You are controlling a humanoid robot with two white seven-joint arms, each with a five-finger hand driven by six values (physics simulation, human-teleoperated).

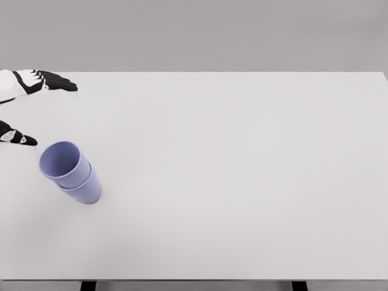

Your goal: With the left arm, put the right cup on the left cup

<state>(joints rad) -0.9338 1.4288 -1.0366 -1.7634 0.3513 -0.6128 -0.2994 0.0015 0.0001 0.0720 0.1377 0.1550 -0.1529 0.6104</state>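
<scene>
Two lavender-blue cups stand nested on the white table (230,170) at the lower left. The upper cup (62,162) sits inside the lower cup (86,191), its open mouth showing. My left hand (27,109) hovers at the left edge, above and to the left of the cups and apart from them. Its black-tipped fingers (57,82) are spread straight and its thumb (18,137) points right; it holds nothing. The right arm does not show.
The table's far edge runs across the top and its front edge along the bottom, with dark table legs (88,285) below. A plain grey wall lies behind.
</scene>
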